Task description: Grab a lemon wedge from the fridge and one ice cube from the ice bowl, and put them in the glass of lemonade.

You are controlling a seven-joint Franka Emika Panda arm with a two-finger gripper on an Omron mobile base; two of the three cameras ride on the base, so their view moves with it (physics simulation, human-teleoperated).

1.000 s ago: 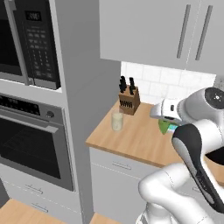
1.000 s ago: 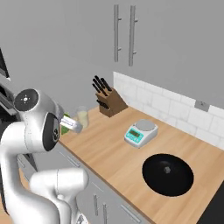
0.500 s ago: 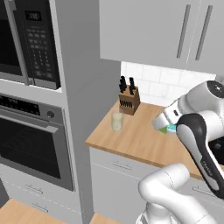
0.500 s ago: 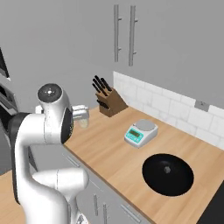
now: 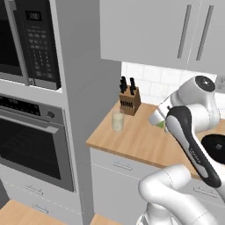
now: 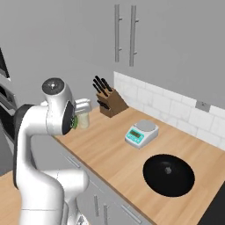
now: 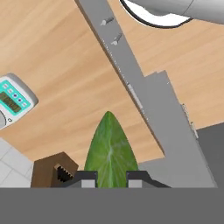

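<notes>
Hand (image 7: 111, 178) clamped on wedge (image 7: 109, 151), up over the surface (image 5: 136, 140).
Fingers (image 7: 85, 179) pinch the green wedge at its base, tip pointing away. Glass (image 5: 117, 120) sits near the surface's left end, just in front of the knife block (image 5: 129, 101). Scale (image 6: 140, 132) further right, well apart from the glass.
</notes>
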